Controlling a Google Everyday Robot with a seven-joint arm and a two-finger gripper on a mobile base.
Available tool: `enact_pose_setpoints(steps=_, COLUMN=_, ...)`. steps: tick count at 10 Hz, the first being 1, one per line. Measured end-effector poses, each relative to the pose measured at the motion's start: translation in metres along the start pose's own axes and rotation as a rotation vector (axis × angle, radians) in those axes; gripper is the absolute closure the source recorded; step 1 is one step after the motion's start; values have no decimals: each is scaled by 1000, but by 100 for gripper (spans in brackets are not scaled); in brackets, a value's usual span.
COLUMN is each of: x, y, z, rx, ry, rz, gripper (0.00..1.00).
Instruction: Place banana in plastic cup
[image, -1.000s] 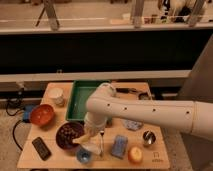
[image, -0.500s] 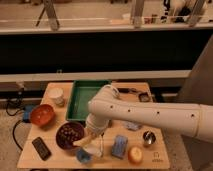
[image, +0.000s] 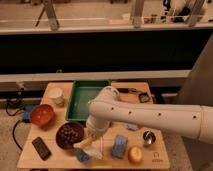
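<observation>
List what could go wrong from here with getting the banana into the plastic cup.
1. The banana is long and the plastic cup small and light; it could catch the rim and tip the cup.
2. The cup sits near the table's front edge, so a nudge may push it off.
3. The gripper, shut on the banana, works close beside the dark bowl and could bump it.
</observation>
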Motion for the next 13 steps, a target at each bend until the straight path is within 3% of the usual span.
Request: enact_pose_setpoints(steps=13, x=-9, y=6, z=-2, rx=-34, ry=16, rz=-17, gripper=91)
